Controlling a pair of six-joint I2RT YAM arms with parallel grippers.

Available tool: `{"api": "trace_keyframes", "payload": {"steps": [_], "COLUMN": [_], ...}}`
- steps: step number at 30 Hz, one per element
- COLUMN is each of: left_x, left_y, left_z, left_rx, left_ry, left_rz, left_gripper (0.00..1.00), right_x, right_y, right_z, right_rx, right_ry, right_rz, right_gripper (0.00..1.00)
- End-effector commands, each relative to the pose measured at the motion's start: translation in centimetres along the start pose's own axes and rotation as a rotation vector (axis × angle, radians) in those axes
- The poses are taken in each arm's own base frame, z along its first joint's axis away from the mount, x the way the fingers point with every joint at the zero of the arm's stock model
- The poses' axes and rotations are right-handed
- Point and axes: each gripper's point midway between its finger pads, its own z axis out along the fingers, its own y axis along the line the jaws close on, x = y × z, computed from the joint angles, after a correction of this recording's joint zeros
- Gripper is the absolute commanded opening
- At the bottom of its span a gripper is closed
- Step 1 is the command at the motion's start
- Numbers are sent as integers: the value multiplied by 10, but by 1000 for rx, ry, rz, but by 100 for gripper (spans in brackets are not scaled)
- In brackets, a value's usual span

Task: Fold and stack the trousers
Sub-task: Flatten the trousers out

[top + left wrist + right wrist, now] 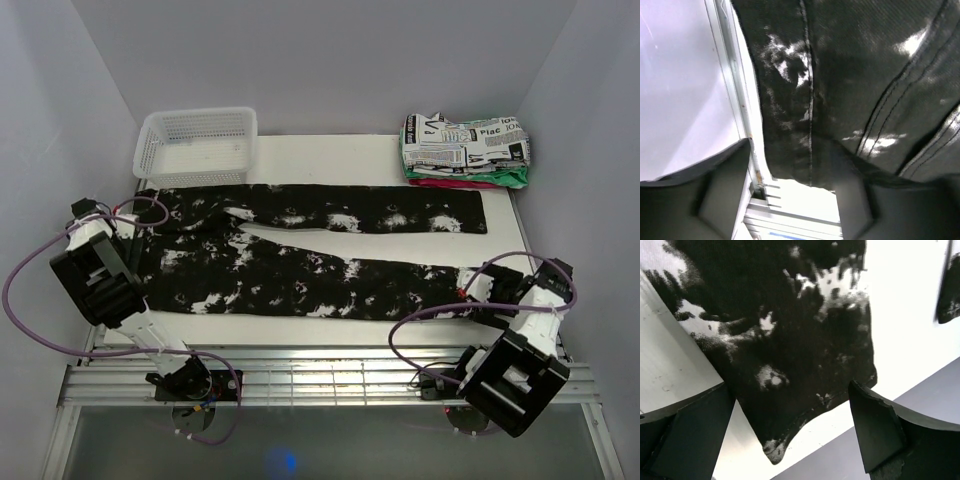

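The black trousers with white splotches [300, 250] lie flat across the table, waist at the left, both legs running right. My left gripper [143, 226] is at the waist's left edge. In the left wrist view it [795, 200] is open, the waistband corner [800, 150] between and just ahead of the fingers. My right gripper [476, 292] is at the hem of the near leg. In the right wrist view it [792, 435] is open wide, with the hem corner [790, 405] lying between the fingers, not gripped.
A white plastic basket [195, 145] stands at the back left. A stack of folded cloths [465, 150], newspaper-print on top with red and green beneath, sits at the back right. The table's metal side rail [737, 110] runs close beside the left gripper.
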Motion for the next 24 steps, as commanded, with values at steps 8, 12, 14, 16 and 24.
{"api": "trace_keyframes", "payload": {"steps": [8,12,14,16,24], "left_x": [-50,-64,-61,-57,-8], "left_y": [-32,-93,-112,-128,-154], "left_z": [-85,-77,-68,-57,-8], "left_rx": [124,225,266,304,381], "left_ry": [-307,-311,-292,-260,-85], "left_rz": [153,237,237,225,184], "left_gripper": [80,79,79,79,77], "right_x": [-33,-57,-66,-64,-24], "right_y": [-130,-131,-112,-93,-19], "right_z": [-33,-11,-1,6,45], "right_rx": [-48,-111,-169,-222,-359], "right_ry": [-224,-228,-223,-176,43], "right_rz": [335,421,429,404,447], "right_gripper": [84,78,75,70,70]}}
